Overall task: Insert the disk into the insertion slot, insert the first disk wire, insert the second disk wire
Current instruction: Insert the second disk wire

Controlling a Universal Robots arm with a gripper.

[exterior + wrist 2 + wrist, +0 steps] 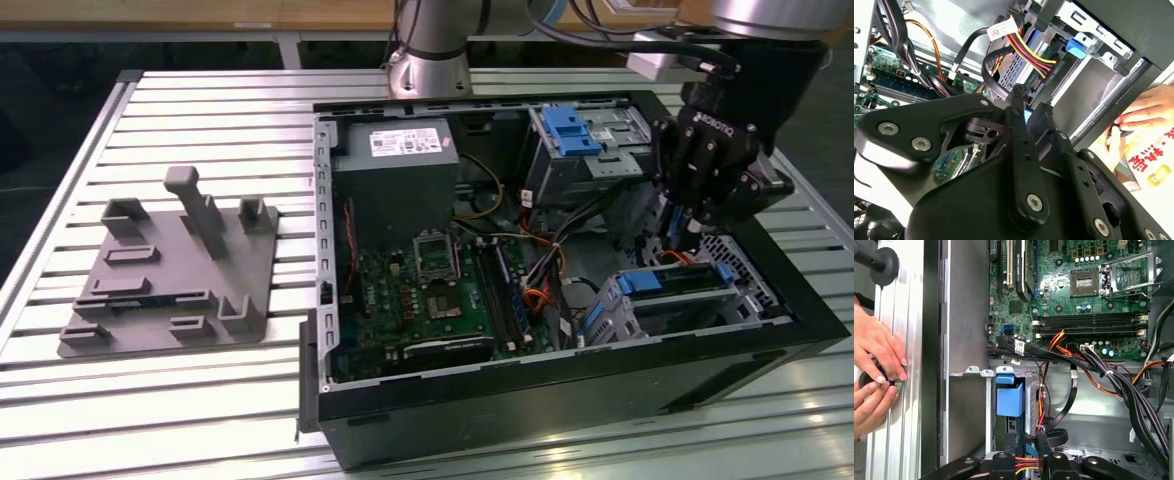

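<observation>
A black computer case (561, 400) lies open on a slatted worktop (200, 400). The disk (674, 283), in its blue carrier, sits in the low grey slot (747, 300). The gripper (1045, 449), fingers nearly closed, pinches a cable bundle (1026, 462) just behind it. Judged: press the connector in squarely, without twisting.

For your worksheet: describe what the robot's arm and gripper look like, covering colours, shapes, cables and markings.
The arm is built of silver-grey cylindrical segments, with black cables looping near its top. The gripper is matte black, made of flat linked bars joined by round silver bolts, and carries small white lettering. Its fingers are long black bars with rounded tips.
</observation>
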